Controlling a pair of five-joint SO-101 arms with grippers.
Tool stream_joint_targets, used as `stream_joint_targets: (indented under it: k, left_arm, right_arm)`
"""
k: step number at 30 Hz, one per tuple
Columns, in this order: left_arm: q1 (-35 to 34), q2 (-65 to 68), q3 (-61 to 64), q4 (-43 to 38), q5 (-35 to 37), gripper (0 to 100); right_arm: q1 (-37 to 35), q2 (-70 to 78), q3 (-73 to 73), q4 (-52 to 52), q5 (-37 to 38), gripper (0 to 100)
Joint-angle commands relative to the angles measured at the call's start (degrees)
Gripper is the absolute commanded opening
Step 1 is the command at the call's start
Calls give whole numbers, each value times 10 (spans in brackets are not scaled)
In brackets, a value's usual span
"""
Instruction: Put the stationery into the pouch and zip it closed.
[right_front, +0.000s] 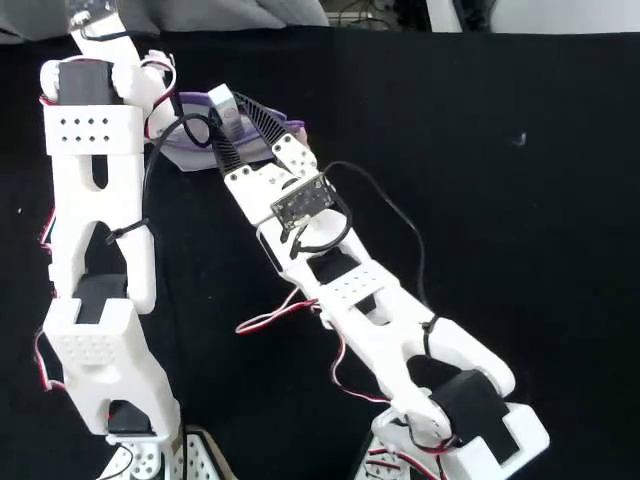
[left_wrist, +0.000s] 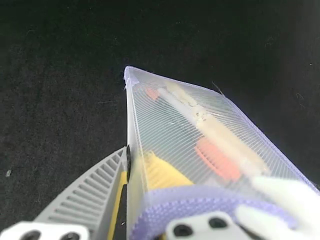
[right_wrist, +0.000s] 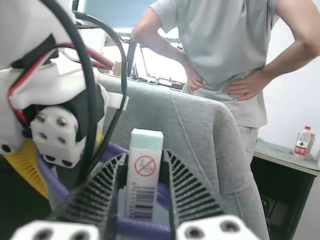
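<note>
We see two arms (right_front: 100, 250) cross the black table (right_front: 500, 200) toward the upper left. There the left gripper (left_wrist: 129, 167) pinches the one translucent pouch (right_front: 190, 155). The right gripper (right_wrist: 144, 167) clamps one white box (right_wrist: 145, 145) over it, with cables (right_wrist: 91, 110) crossing in front and grey cloth (right_wrist: 200, 140) behind.

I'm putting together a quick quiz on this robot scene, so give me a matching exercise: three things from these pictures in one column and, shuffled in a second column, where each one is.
Things
1. translucent ribbed plastic pouch with a purple zip edge
2. white rectangular box with a pale green top
3. flat orange piece

Places
A. inside the pouch
B. between the black fingers of the right gripper
C. clamped at its edge by the left gripper

Pairs: 1-C; 2-B; 3-A
</note>
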Motion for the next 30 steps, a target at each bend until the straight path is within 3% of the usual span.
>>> stream_joint_targets:
  k: [1,5,12,17,25,30]
  left_arm:
    - [-15,-16,-5,1,7,30]
    - [-16,-16,-4,1,7,30]
    - [-17,-17,-4,1,7,30]
    - [-26,-15,-5,2,7,30]
    - [-26,-14,-5,2,7,30]
    - [-26,-14,-5,1,7,30]
  right_arm:
    - [-15,3,12,22,8,80]
    - [-16,0,8,22,11,198]
    - [-13,-21,3,17,11,175]
    - [22,-116,15,41,8,174]
    - [76,-338,17,260,4,174]
    - [96,-449,20,447,-68,174]
